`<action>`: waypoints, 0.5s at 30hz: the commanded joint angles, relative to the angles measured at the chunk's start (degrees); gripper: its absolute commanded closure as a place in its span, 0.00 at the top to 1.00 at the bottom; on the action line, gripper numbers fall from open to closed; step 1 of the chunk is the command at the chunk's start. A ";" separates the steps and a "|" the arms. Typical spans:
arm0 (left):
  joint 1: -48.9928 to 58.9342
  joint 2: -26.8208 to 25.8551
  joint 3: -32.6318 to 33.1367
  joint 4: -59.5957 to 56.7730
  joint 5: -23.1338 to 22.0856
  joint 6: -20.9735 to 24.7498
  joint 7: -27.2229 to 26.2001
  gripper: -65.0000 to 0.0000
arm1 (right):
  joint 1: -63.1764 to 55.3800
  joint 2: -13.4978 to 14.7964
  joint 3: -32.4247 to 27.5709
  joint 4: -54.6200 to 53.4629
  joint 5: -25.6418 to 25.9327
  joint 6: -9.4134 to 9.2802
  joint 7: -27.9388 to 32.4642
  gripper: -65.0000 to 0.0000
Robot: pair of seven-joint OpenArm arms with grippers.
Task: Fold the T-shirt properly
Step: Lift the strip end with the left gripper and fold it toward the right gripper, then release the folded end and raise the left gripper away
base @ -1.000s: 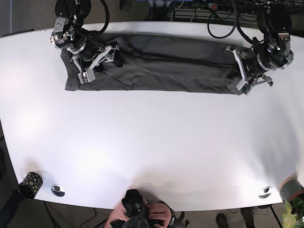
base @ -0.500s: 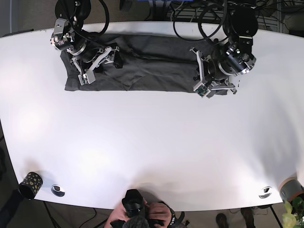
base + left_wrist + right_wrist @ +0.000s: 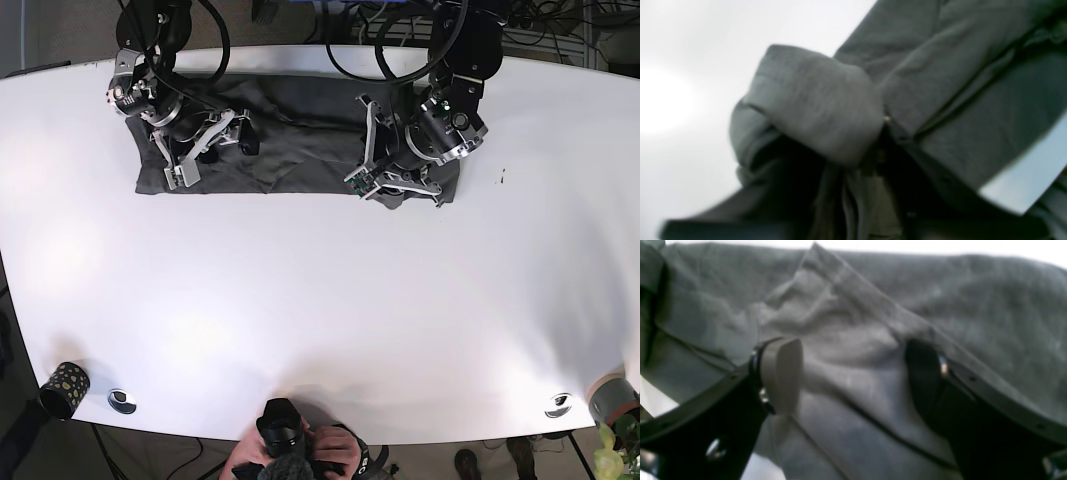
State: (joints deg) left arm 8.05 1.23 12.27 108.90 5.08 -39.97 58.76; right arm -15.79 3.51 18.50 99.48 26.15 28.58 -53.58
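**Carrying the shirt's end across for the crosswise fold**

The dark grey cotton T-shirt, already narrowed into a long band, lies along the 12 o'clock edge of the white rectangular table. My left gripper is over the band's 3 o'clock end, and its wrist view shows a rolled lip of grey cloth bunched right at the lens. I judge it is clamped on that end, but the fingers themselves are hidden by fabric, so I cannot tell for certain how the jaws stand.

My right gripper hangs over the 9 o'clock end with its jaws spread wide. One beige pad and its dark partner stand apart with flat cloth between them, and they hold nothing.

To do this step well, I would:
- keep the carried end low so the loose layers trail and do not balloon;
- travel straight toward 9 o'clock, so the edges line up;
- press the right gripper down as an anchor, since the band could slide on the smooth top;
- release only once the end lies square on the layer below.
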 commanded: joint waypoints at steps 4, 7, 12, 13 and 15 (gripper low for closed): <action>-0.54 0.30 1.31 1.03 -0.64 -0.03 -0.96 0.66 | 0.36 0.40 0.00 -0.27 0.18 0.04 -0.26 0.70; -0.54 0.30 4.47 1.03 -0.73 -0.03 -0.70 0.67 | 0.63 0.40 0.00 -0.10 0.18 0.04 -0.26 0.70; -0.36 -0.14 13.97 1.47 -0.73 -0.03 -0.61 0.67 | 1.51 0.49 0.00 -0.19 0.18 0.04 -0.26 0.70; -0.27 -0.14 15.73 1.47 -0.82 -0.03 -0.61 0.66 | 1.59 0.49 0.00 -0.19 0.18 0.04 -0.26 0.70; -0.45 -0.31 18.63 1.56 -0.82 -0.03 -0.61 0.64 | 1.68 0.49 0.00 -0.19 0.18 0.04 -0.26 0.70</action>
State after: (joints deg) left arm 8.16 0.78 29.61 109.03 4.27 -39.94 58.67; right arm -14.39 3.55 18.44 98.80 26.70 28.58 -53.84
